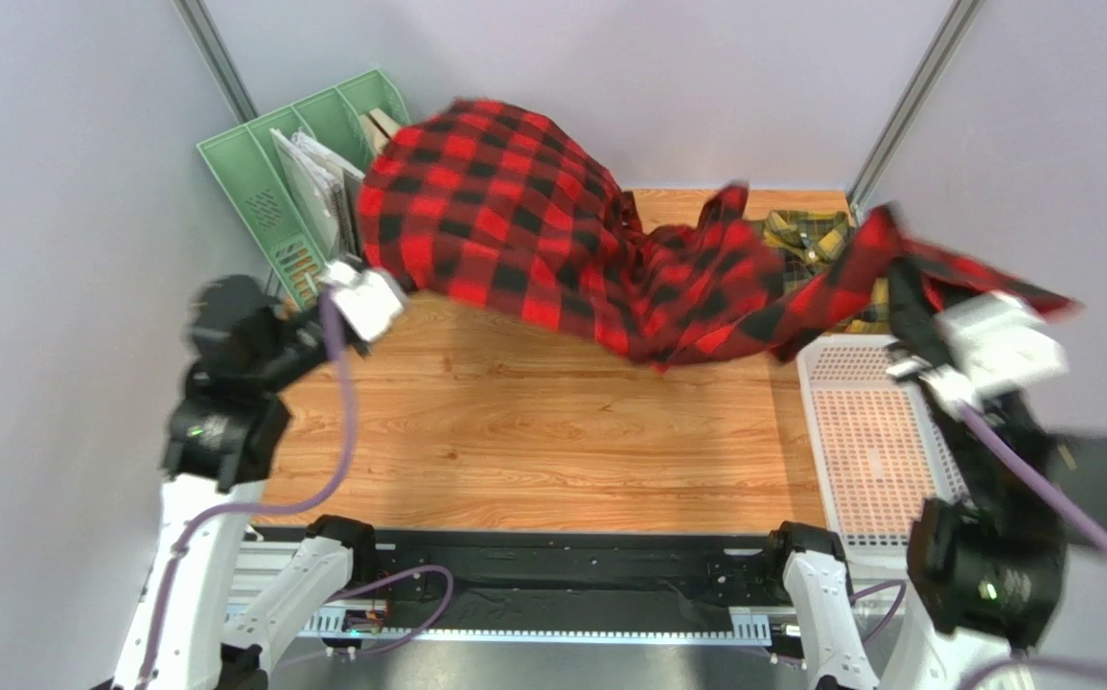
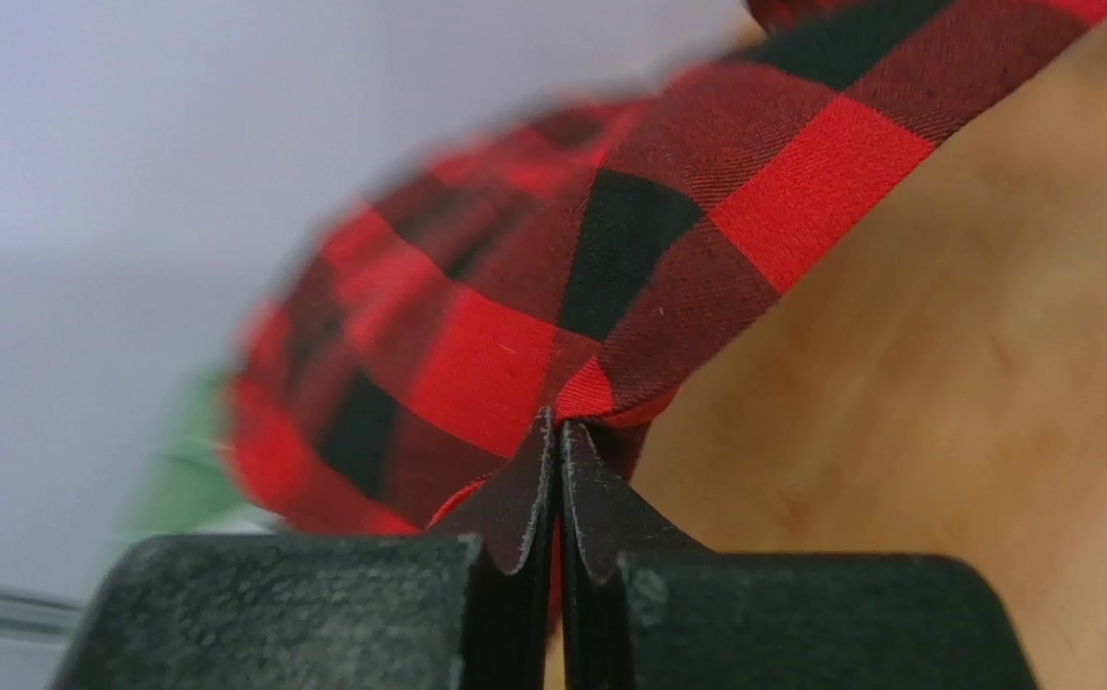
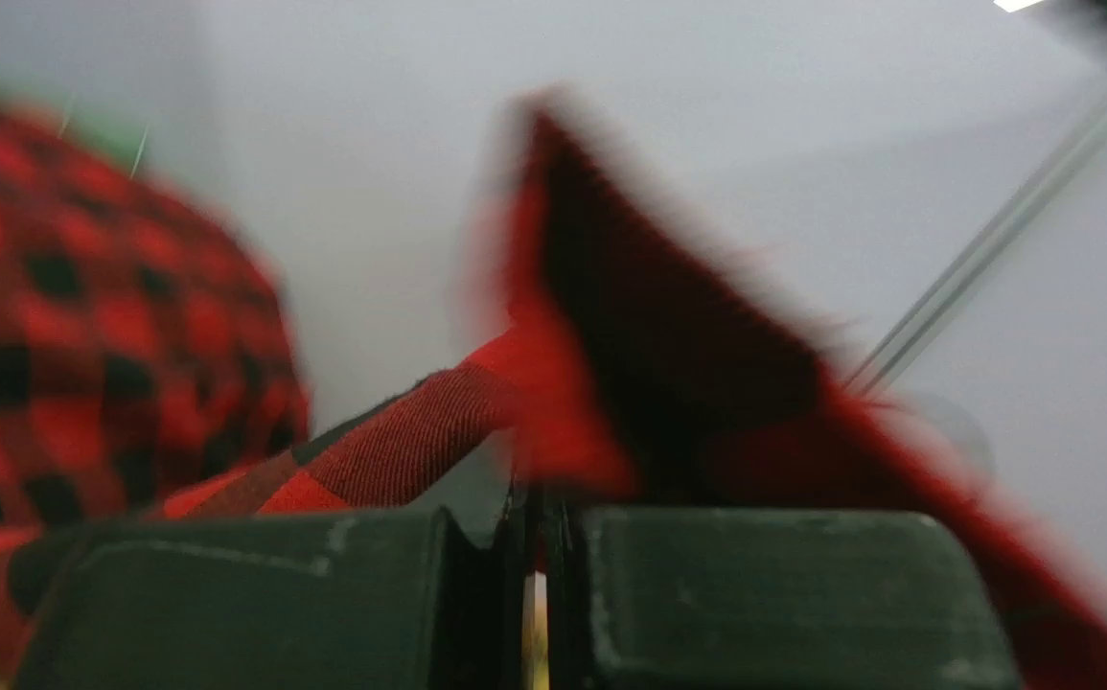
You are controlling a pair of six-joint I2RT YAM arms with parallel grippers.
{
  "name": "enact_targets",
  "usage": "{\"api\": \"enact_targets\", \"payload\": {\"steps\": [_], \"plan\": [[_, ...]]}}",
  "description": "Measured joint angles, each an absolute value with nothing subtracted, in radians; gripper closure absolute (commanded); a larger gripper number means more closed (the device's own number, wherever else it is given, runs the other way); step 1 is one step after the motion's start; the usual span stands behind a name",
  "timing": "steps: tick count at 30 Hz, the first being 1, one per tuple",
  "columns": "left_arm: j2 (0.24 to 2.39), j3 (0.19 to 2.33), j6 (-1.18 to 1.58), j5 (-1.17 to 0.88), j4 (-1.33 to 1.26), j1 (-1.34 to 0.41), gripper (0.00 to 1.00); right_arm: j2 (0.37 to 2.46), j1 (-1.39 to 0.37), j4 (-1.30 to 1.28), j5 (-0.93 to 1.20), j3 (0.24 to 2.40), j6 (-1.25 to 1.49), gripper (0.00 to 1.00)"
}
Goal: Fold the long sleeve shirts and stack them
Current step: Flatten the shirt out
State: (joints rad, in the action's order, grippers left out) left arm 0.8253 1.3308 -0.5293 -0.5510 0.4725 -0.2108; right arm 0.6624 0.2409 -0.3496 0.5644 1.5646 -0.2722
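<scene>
"Which step was in hand?"

"Spreading out, I'd judge. Both arms held the red-and-black shirt (image 1: 559, 237) aloft over the table (image 1: 516, 446), slung from ten o'clock to three o'clock. No fold was made yet."

"And the grips?"

"The left gripper (image 2: 559, 439) was pressed together on a corner of cloth, and the right gripper (image 3: 536, 503) pinched another edge. Both wrists were raised and set wide apart."

"What did the next move call for?"

"Probably lowering it flat and taut. The yellow-and-green shirt (image 1: 808, 239) lay at two o'clock, partly hidden behind."
</scene>
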Motion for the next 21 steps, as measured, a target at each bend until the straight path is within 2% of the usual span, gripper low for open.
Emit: {"api": "enact_targets", "payload": {"steps": [3,5,7,10,11,12,13,14,15,17,21], "plan": [[0.781,1.027,-0.681,-0.604,0.664,-0.211,1.0,0.624,0.24,-0.63,0.702,1.325,-0.505,1.0],[0.788,0.864,-0.778,-0.606,0.797,-0.208,0.95,0.624,0.243,-0.875,0.78,1.185,-0.667,1.0],[0.761,0.765,-0.886,-0.608,0.939,-0.208,0.91,0.62,0.245,-1.095,0.844,1.103,-0.815,1.0],[0.697,0.717,-1.015,-0.604,1.085,-0.21,0.87,0.572,0.244,-1.246,0.97,1.074,-0.938,1.0],[0.682,0.712,-1.051,-0.599,1.12,-0.21,0.82,0.553,0.243,-1.264,1.012,1.068,-0.953,0.88],[0.671,0.709,-1.079,-0.592,1.147,-0.21,0.65,0.535,0.241,-1.277,1.052,1.061,-0.966,0.77],[0.669,0.709,-1.104,-0.58,1.172,-0.21,0.6,0.524,0.236,-1.282,1.103,1.046,-0.975,0.64],[0.675,0.709,-1.122,-0.568,1.184,-0.21,0.56,0.525,0.223,-1.281,1.128,1.034,-0.971,0.41],[0.69,0.709,-1.131,-0.556,1.195,-0.21,0.53,0.53,0.21,-1.272,1.147,1.016,-0.966,0.33],[0.72,0.709,-1.131,-0.525,1.202,-0.21,0.51,0.547,0.154,-1.244,1.173,0.965,-0.95,0.18],[0.782,0.717,-1.095,-0.511,1.182,-0.21,0.51,0.561,-0.037,-1.146,1.156,0.874,-0.869,0.16]]}}
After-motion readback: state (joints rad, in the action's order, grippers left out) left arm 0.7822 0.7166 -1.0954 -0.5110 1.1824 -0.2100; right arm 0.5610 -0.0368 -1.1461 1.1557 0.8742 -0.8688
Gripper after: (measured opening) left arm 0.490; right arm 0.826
